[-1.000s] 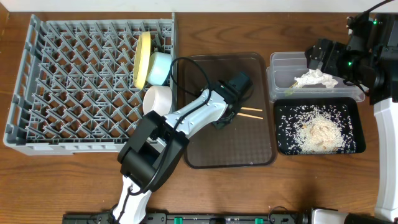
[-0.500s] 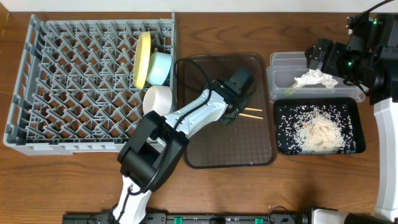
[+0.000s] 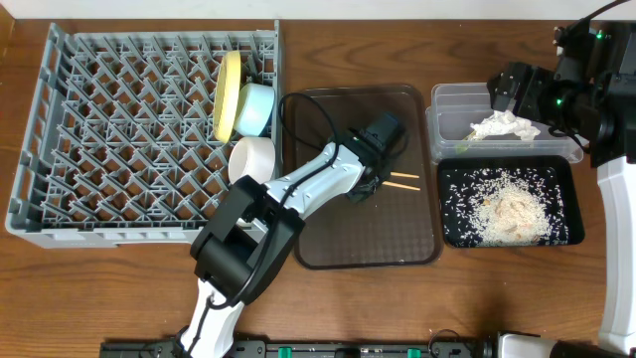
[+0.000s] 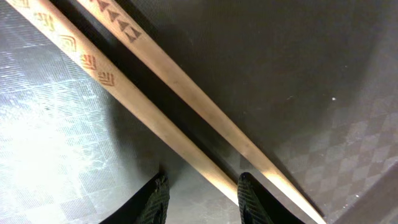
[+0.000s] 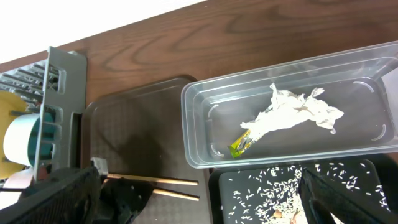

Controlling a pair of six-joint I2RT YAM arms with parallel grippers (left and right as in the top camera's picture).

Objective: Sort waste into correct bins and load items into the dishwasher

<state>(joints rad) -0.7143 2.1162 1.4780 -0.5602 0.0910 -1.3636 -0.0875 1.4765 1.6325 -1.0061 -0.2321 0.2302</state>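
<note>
Wooden table (image 3: pixel 497 298) carries everything, and the dark brown serving tray (image 3: pixel 397 239) at its middle is the marker for the rest. Left of the tray stands the grey dish rack (image 3: pixel 99 231). The yellow plate (image 3: pixel 228 94), the light blue bowl (image 3: pixel 254 109) and a white bowl (image 3: pixel 252 159) are already slotted along the rack edge nearest the tray. Right of the tray sit the 2 bins. The clear tub (image 3: pixel 452 99) holds the napkin (image 3: pixel 505 126) and the green-yellow wrapper (image 5: pixel 241 144), and the black tray (image 3: pixel 447 229) holds the rice scraps (image 3: pixel 507 209).

On the serving tray itself, toward its right half, lie the 2 chopsticks (image 3: pixel 401 180), side by side and flat on its surface. The left gripper (image 4: pixel 204 199) is low over them. Its jaws are partly spread, with 1 stick running into the gap and bare tray showing beside it, so nothing is pinched. The right gripper (image 5: pixel 205 196) hangs above the tub, beyond the tray's right edge, with its jaws spread wide and empty.

Over the last second almost nothing has changed. The left wrist has only nudged a little, the jaw gap looks the same, and the chopsticks have not shifted. I judge the arm is settling its aim rather than lifting. The waste looks sorted, so the chopsticks seem to be the last thing to be loaded. The likely risk is closing on 1 stick and leaving the other behind.
</note>
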